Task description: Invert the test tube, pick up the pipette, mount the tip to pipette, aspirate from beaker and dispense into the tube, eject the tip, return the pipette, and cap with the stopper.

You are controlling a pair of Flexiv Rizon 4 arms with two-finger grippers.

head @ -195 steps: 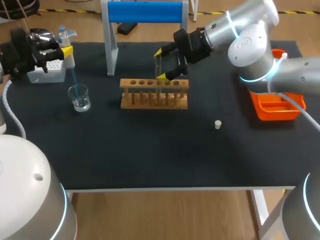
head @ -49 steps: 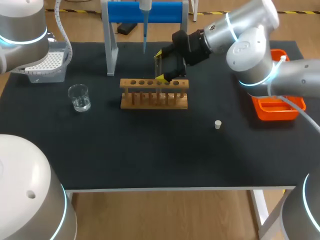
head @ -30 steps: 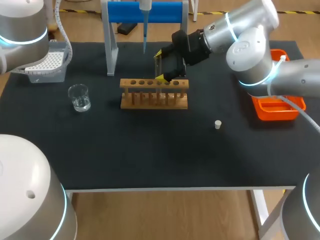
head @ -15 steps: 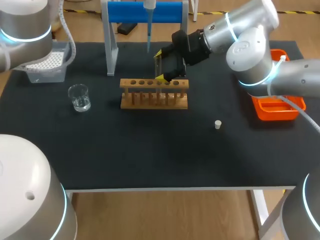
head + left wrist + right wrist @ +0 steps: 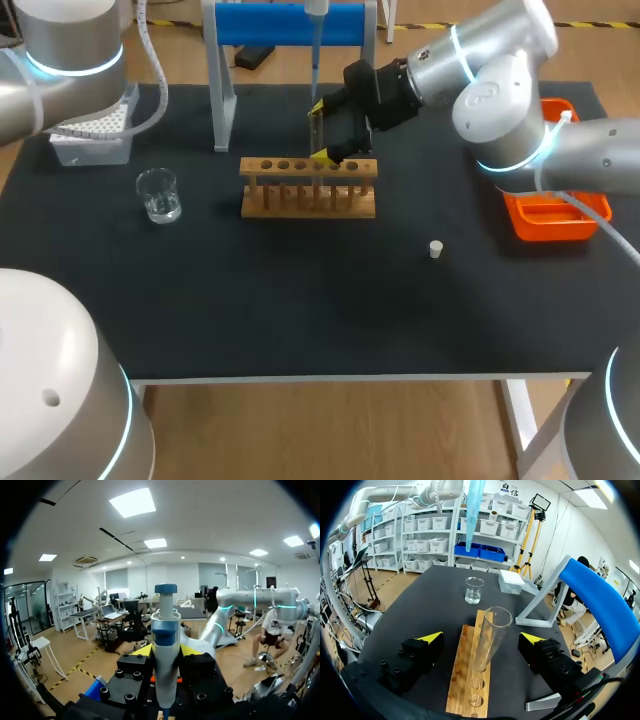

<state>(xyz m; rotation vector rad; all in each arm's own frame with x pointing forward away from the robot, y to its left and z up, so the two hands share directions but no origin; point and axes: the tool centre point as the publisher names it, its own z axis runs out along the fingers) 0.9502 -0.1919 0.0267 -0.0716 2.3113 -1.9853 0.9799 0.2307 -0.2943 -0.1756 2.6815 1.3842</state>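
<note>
Spread widest, the black table [image 5: 300, 300], bearing everything.

Reaching in from the right to the far middle, the right arm [image 5: 500, 70], with the right gripper [image 5: 482, 639] straddling the test tube [image 5: 490, 637]. Released, each yellow tip well clear of the glass; probably parked there to guard or steady the tube rather than grip it.

At the far left, the left arm [image 5: 70, 50], rising out of the head view. Left gripper [image 5: 166, 650] clenched on the pipette [image 5: 165, 625], held upright so that the blue tip [image 5: 314, 60] hangs point-down over the tube's open mouth. Looks like lining up to dispense.

Far middle, the blue stand [image 5: 290, 22], vacant for the pipette's return.

In the middle, the wooden rack [image 5: 308, 187], keeping the tube upright and mouth-up near its centre.

At the right edge, the orange tray [image 5: 550, 215], likely meant for the ejected tip.

Far left, the tip box [image 5: 90, 135].

Left of the rack, the beaker [image 5: 158, 194], holding a little clear liquid.

Nearer and to the right, the stopper [image 5: 435, 249], alone and well apart from the rack: capping not yet due.
</note>
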